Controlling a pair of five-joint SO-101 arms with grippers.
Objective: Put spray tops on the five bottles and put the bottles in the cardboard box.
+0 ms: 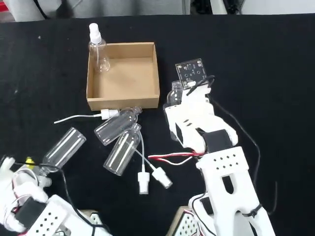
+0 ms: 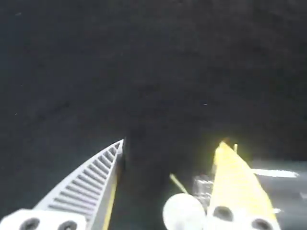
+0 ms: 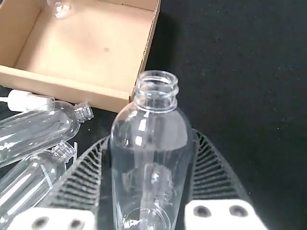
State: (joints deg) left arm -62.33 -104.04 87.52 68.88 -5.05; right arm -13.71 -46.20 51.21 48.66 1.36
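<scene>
R tool (image 3: 149,139) clamping uncapped bottle (image 3: 148,163), beside cardboard box (image 3: 96,48)

Cannot name the blurred white round thing (image 2: 183,213) low inside the left gripper (image 2: 171,142), nor the pale smear (image 2: 276,172) just outside its yellow finger (image 2: 240,187). Hidden behind the right arm (image 1: 197,118) from above: all of the clamped bottle (image 1: 173,93) but neck and shoulder. Cut off at the right wrist view's edge: that bottle's base, a lying bottle (image 3: 38,129) and a second lying bottle (image 3: 24,187) beside the right gripper (image 3: 149,138), the boxed bottle (image 3: 60,7) beyond it.
</scene>
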